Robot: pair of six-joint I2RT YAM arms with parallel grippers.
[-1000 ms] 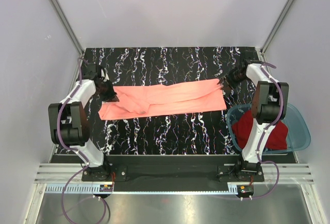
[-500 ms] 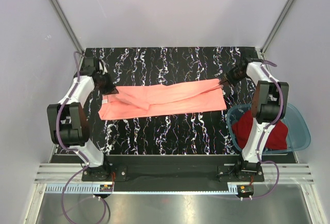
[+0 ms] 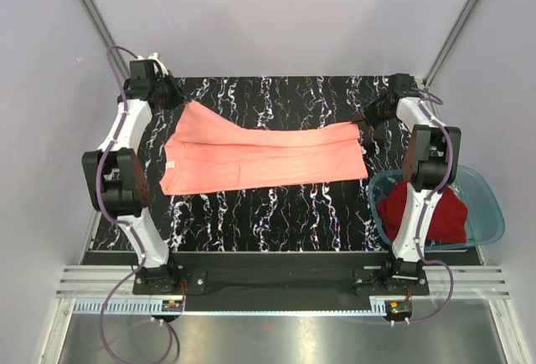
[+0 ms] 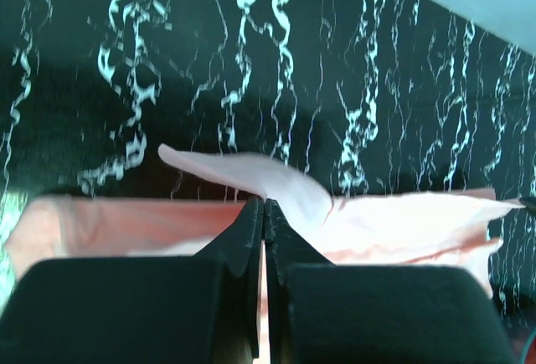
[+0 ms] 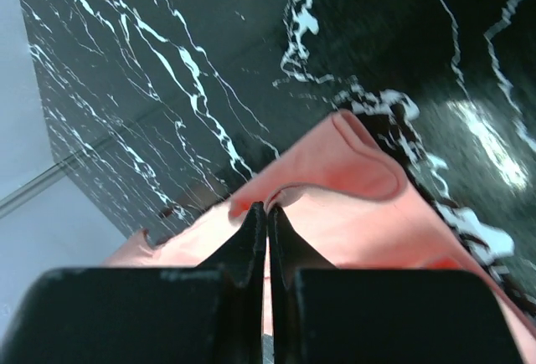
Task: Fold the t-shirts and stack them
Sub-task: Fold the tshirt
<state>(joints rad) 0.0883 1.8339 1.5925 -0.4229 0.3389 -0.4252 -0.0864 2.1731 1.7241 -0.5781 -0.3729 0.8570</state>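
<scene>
A salmon-pink t-shirt (image 3: 268, 156) lies stretched across the black marbled table. My left gripper (image 3: 177, 100) is shut on the shirt's far-left corner, lifted toward the back of the table; in the left wrist view its jaws (image 4: 264, 205) pinch a fold of pink cloth (image 4: 394, 222). My right gripper (image 3: 363, 121) is shut on the shirt's far-right corner, and the right wrist view shows pink cloth (image 5: 352, 205) clamped between its tips (image 5: 266, 211). A dark red t-shirt (image 3: 423, 211) lies bunched in the blue basin.
The translucent blue plastic basin (image 3: 490, 213) sits at the right edge of the table, beside the right arm. Grey walls enclose the table at the back and both sides. A metal rail runs along the near edge.
My left gripper has carried the shirt's far-left corner up and toward the back, spreading that end wider. The right gripper closed on the far-right corner and shifted slightly back.
</scene>
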